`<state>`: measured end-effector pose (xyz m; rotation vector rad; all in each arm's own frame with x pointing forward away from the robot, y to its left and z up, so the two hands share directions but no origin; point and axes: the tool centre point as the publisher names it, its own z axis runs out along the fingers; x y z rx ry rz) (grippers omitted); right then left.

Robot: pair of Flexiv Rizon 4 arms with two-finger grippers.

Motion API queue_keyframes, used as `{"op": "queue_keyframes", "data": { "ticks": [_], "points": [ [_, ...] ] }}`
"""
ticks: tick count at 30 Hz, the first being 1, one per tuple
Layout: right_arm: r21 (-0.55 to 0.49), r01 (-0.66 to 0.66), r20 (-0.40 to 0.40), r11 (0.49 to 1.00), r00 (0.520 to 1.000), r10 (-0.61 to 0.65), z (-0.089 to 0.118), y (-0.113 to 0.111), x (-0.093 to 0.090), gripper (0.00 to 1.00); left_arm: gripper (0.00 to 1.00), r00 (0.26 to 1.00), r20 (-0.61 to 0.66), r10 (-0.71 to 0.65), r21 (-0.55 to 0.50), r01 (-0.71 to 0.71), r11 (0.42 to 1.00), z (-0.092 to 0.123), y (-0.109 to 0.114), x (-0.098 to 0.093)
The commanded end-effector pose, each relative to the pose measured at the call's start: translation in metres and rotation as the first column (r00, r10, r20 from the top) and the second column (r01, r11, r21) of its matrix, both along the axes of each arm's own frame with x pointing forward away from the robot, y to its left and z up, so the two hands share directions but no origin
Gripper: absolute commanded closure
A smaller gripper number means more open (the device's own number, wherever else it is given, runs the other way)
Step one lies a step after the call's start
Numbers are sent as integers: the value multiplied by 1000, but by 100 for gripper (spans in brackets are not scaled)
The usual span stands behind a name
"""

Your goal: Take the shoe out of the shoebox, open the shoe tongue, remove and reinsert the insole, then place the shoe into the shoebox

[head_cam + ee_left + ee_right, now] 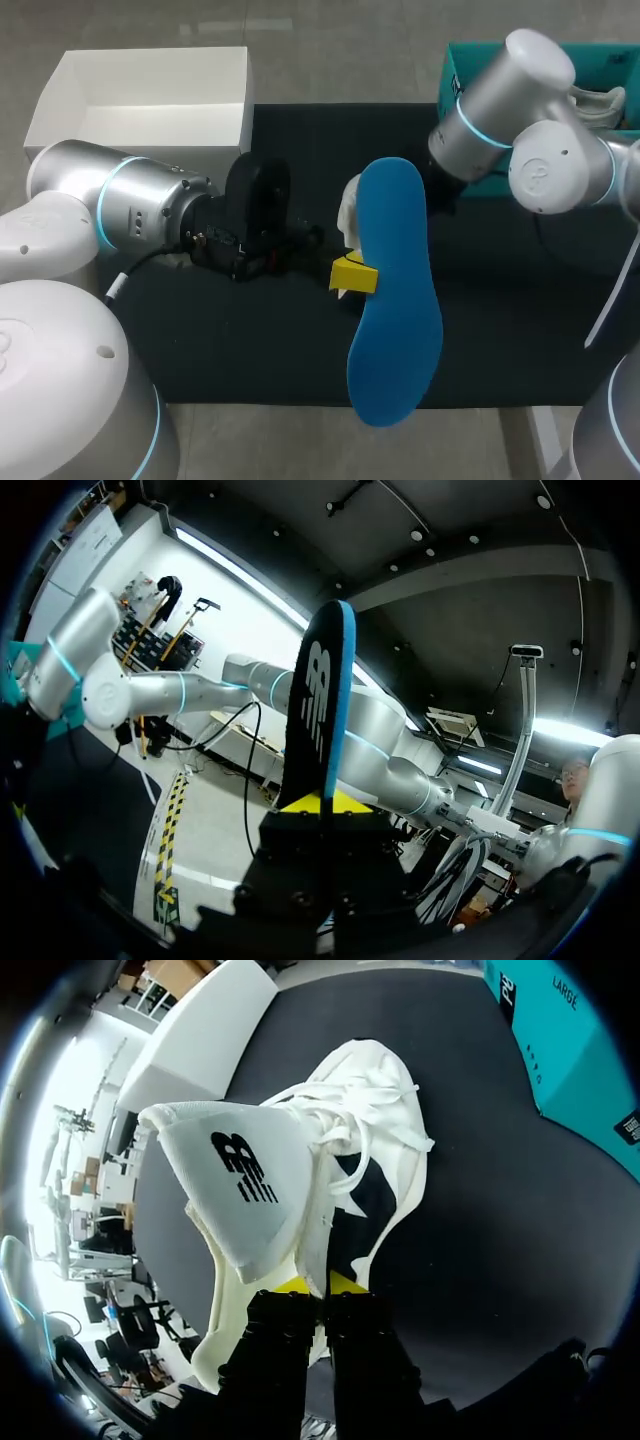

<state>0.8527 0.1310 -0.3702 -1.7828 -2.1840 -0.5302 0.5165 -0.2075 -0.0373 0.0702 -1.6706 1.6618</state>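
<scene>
One blue insole [395, 290] gripped by left end effector [321, 802], one white shoe [385, 1120] gripped by right end effector [318, 1283]

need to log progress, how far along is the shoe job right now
Done: the white shoe is out on the black mat, its tongue lifted, and the blue insole is out. In hand: the left gripper pinches the insole in the air, the right gripper grips the shoe's side. Left: reinsert the insole, then box the shoe.
</scene>
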Motion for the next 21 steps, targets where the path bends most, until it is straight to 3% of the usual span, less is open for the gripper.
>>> {"op": "queue_keyframes", "data": {
  "ticks": [1, 3, 4, 12, 19, 20, 21],
  "points": [
    [0, 12, -11, 1000, 1000, -12, -9, 1, 3, 100, 100, 1000, -1, 0, -2, 0, 1000, -1, -2, 0],
    [0, 12, -15, 1000, 1000, -12, -10, 0, 3, 9, 100, 1000, -1, 0, -2, 0, 1000, -1, -2, 0],
    [-7, 11, -19, 1000, 1000, -11, -9, -1, 3, 0, 100, 1000, -1, 0, -2, 0, 1000, -1, -2, 0],
    [-52, -27, -48, 998, 999, 24, 19, -7, -7, 0, 100, 1000, -1, 0, -2, 0, 1000, -1, -2, 0],
    [182, -42, 7, 982, 999, 41, 58, -26, -15, 0, 100, 1000, -1, 0, -2, 0, 1000, -1, -2, 0],
    [186, -39, 4, 982, 999, 39, 63, -29, -15, 0, 100, 1000, -1, 0, -2, 0, 1000, -1, -2, 0],
    [112, -52, -5, 992, 999, 53, 70, -30, -14, 0, 100, 1000, -1, 0, -2, 0, 1000, -1, -2, 0]
  ]
}}
